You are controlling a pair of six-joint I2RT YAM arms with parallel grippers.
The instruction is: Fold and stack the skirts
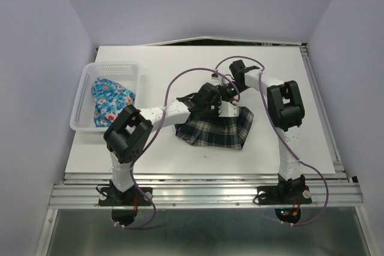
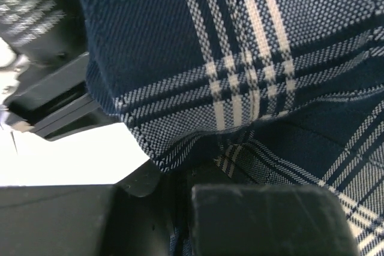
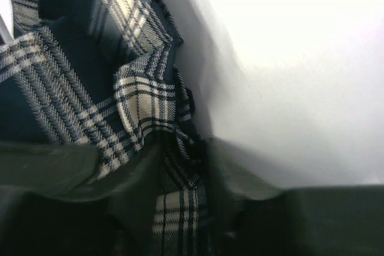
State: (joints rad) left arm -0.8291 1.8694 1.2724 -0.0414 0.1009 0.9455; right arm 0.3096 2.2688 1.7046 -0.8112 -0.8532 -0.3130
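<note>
The plaid skirt (image 1: 216, 129) lies rumpled in the middle of the table (image 1: 180, 64). It's soft, light woven cloth, and the pleats sag and bunch with nothing stiff in them. So we judge it wants taking along an edge, at two points well apart, to keep any fold flat. The left gripper (image 2: 180, 208) is pinched on a fold of it. Cloth runs between the jaws of the right gripper (image 3: 180, 208) too, but we can't tell whether they clamp it. The floral skirt (image 1: 111, 100) sits in the basket (image 1: 84, 97) at left.
</note>
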